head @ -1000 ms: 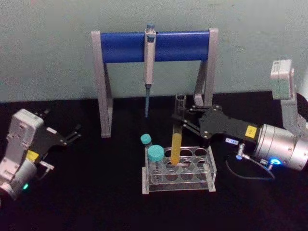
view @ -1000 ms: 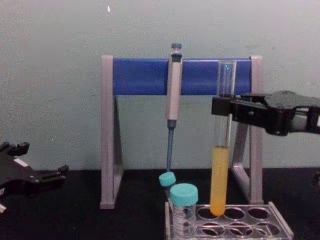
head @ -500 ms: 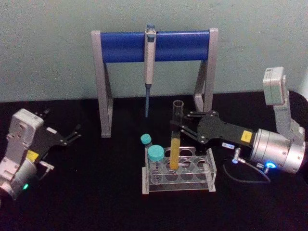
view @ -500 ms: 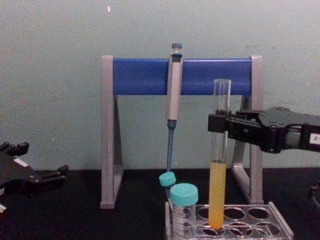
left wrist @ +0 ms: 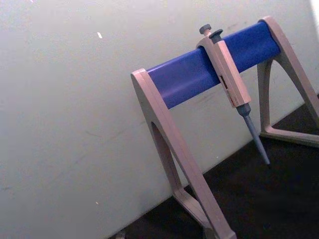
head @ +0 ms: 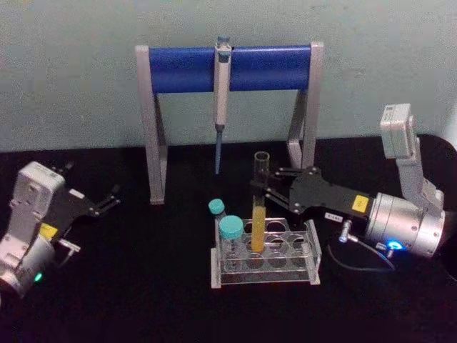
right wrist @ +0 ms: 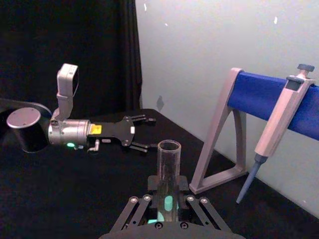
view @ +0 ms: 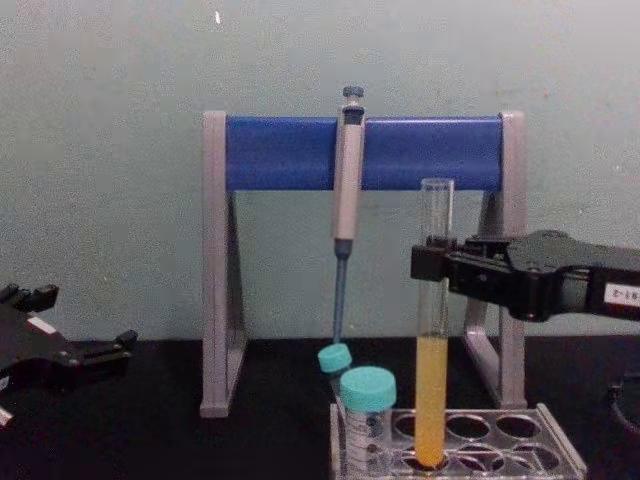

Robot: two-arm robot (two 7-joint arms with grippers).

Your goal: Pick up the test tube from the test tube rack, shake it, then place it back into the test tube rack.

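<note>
Over the last second the right gripper (head: pixel 261 189) had come down, carrying the tall clear glass test tube (head: pixel 258 209) with yellow-orange liquid from just above the low clear plastic test tube rack (head: pixel 314 259) into one of its round holes. The tube stood nearly upright, its lower end below the rack's top plate in the second column from the robot's left; whether it reached the rack's floor could not be told. The black fingers clenched the tube on its clear upper part, above the liquid and below the open rim, as the chest view (view: pixel 430 262) also showed.

Two shorter teal-capped tubes (head: pixel 230 230) stood at the rack's left end, close beside the test tube without touching it. Behind the rack, a grey-blue pipette (head: pixel 222 86) hung from the blue bar of the grey pipette stand (head: pixel 178 69).

The left gripper (head: pixel 91 180) was held still well to the left, a little above the black table (head: pixel 143 286), fingers spread and holding nothing.
</note>
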